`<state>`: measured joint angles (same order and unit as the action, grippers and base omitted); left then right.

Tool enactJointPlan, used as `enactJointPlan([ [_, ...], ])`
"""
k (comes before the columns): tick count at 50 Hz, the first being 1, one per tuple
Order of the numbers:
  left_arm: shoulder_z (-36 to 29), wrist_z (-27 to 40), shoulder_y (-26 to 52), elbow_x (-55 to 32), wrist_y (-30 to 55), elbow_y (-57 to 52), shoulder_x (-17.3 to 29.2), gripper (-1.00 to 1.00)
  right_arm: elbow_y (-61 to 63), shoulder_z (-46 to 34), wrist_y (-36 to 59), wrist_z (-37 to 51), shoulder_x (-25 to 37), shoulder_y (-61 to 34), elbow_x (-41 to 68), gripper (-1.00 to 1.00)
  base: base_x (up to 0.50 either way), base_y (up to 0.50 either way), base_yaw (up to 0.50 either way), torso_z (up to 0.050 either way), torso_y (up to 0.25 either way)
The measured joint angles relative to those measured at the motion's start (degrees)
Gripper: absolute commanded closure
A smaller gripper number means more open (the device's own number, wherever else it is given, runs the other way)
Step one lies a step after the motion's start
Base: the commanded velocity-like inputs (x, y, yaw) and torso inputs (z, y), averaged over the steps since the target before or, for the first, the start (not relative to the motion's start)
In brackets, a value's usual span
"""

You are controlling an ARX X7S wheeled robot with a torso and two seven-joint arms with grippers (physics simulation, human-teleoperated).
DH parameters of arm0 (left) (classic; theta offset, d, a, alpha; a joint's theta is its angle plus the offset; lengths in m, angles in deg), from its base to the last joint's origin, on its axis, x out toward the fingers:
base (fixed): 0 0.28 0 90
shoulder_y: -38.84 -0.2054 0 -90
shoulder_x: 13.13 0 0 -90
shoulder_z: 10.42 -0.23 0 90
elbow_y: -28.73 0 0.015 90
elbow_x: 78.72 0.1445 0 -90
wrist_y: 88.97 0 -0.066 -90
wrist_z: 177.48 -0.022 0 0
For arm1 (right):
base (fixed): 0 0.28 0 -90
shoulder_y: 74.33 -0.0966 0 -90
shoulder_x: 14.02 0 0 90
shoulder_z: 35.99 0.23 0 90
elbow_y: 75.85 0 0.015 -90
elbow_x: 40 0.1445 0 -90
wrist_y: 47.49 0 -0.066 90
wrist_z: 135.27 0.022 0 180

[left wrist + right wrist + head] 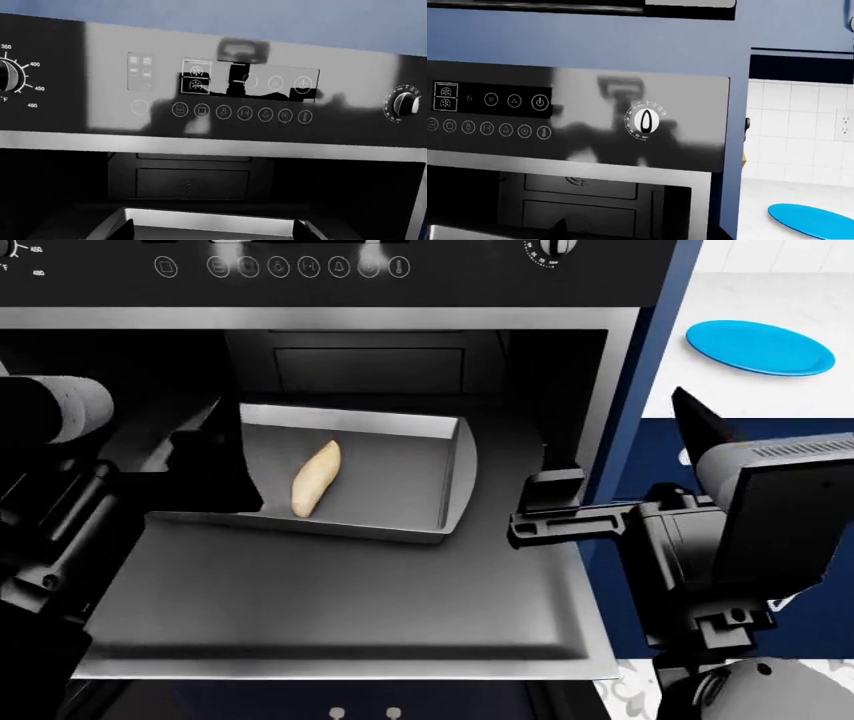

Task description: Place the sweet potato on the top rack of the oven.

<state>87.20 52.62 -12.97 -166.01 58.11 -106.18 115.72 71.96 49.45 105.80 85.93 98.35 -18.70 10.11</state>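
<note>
The pale tan sweet potato (315, 478) lies lengthwise in the grey top rack (427, 500), which is pulled partly out of the open oven (400, 350). My left gripper (220, 475) is open and empty at the rack's left end. In the left wrist view its fingertips (123, 230) stand wide apart around the rack's far rim (213, 222), under the control strip (220, 102). My right gripper (545, 505) is open and empty, just right of the rack, by the oven's right wall. The right wrist view shows the oven's knob (646, 120) and two dark fingertips (560, 226).
The dark oven door (334, 590) lies folded down flat in front of me under the rack. A round blue plate (758, 347) sits on the white counter to the right, also in the right wrist view (810, 220). Navy cabinets (654, 380) flank the oven.
</note>
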Motion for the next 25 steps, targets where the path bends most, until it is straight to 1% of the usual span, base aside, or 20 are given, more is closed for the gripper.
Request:
enactJointPlan([
  [6, 7.2, 8.9, 2.8, -14.7, 0.7, -6.8, 3.7, -1.0, 1.0, -8.5, -6.1, 11.6, 7.3, -7.8, 9.8, -1.0, 0.0, 0.0, 0.0, 0.0, 0.0],
  [11, 11.0, 14.5, 5.5, -23.8, 1.4, -9.9, 5.5, -1.0, 1.4, -15.4, -11.4, 18.6, 12.5, -13.1, 14.9, -1.0, 0.0, 0.0, 0.0, 0.0, 0.0],
  [20, 14.3, 21.6, 9.5, -34.7, 1.8, -12.8, 8.1, -1.0, 1.8, -25.3, -19.6, 26.6, 19.4, -19.5, 19.7, -1.0, 0.0, 0.0, 0.0, 0.0, 0.0],
  [25, 15.1, 25.0, 11.6, -39.4, 2.1, -13.6, 8.8, -1.0, 2.0, -33.1, -25.6, 30.3, 23.4, -24.4, 20.8, -1.0, 0.0, 0.0, 0.0, 0.0, 0.0],
])
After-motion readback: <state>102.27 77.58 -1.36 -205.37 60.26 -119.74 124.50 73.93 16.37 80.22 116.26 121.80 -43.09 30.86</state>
